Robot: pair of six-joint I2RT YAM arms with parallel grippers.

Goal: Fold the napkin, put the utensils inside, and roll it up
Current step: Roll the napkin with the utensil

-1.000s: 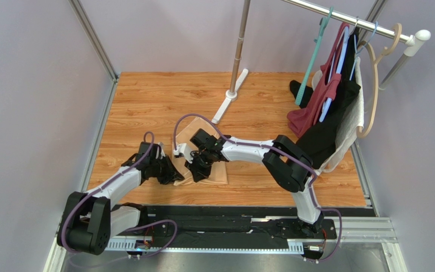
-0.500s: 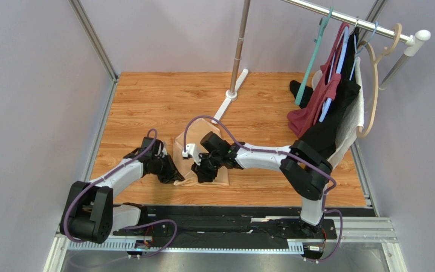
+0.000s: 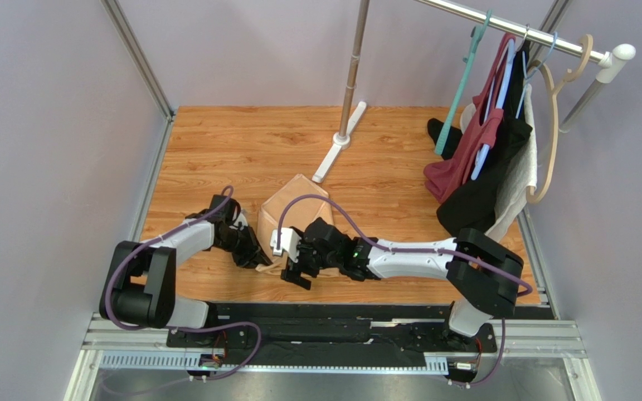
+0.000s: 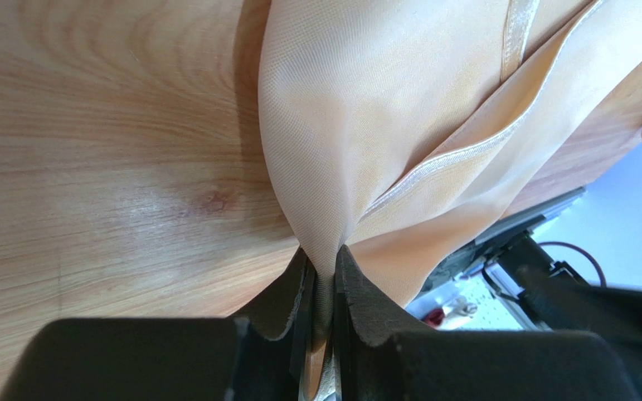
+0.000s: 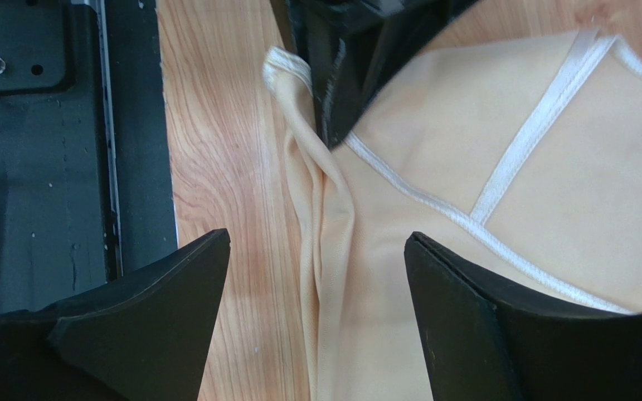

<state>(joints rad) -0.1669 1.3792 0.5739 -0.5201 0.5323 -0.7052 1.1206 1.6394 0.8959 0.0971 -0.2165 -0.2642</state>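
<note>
The peach-tan napkin [image 3: 287,213] lies folded on the wooden table, with white hem lines showing in the right wrist view on the napkin [image 5: 500,209]. My left gripper [image 3: 259,261] is shut on the napkin's near-left corner. The fabric [image 4: 366,125] is pinched tight between the left gripper's jaws [image 4: 320,263]. My right gripper [image 3: 293,269] stands open just above the napkin's near edge. In its own view the right gripper [image 5: 316,242] has a bunched fold of cloth below the gap, touching neither finger. The utensils are out of view.
A metal pole with a long white foot [image 3: 333,159] stands behind the napkin. Garments on hangers [image 3: 483,159] hang at the right. The black base rail [image 3: 341,322] runs along the near edge, close to both grippers.
My right gripper has opened, let go of the napkin and moved back toward the near edge. More of the napkin now shows behind it. The left gripper keeps its grip.
</note>
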